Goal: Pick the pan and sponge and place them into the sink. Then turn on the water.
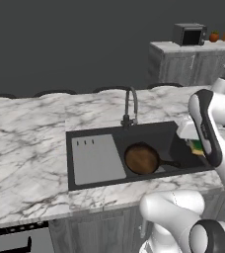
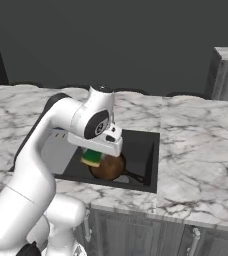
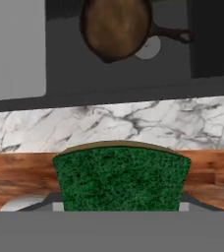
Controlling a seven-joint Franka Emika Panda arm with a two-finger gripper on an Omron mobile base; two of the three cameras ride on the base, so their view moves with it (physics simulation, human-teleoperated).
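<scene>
The white robot arm's two-finger gripper (image 2: 92, 159) is clamped on the small rectangular sponge (image 3: 121, 179) with a green top over a yellow layer, which hangs under the hand above the sink. In the hand view the sponge's rough green face sits between the jaws, and beyond it lie a strip of white veined marble counter (image 3: 109, 123) and, nearer the camera, a band of brown wood floor (image 3: 15, 179). In the left base view the sponge (image 1: 196, 147) shows at the right end of the large black rectangular recessed sink (image 1: 92, 133), beside the arm's dark-striped link. In the right base view it (image 2: 91, 158) hangs just over the pan.

The round shallow pan (image 1: 142, 158) with brown interior and dark rim lies in the sink's deep basin, its dark handle pointing right. The grey drainboard panel (image 1: 95, 159) fills the sink's left part. The dark curved gooseneck faucet (image 1: 131, 105) stands behind the basin. A microwave (image 1: 189, 34) sits on a far counter
</scene>
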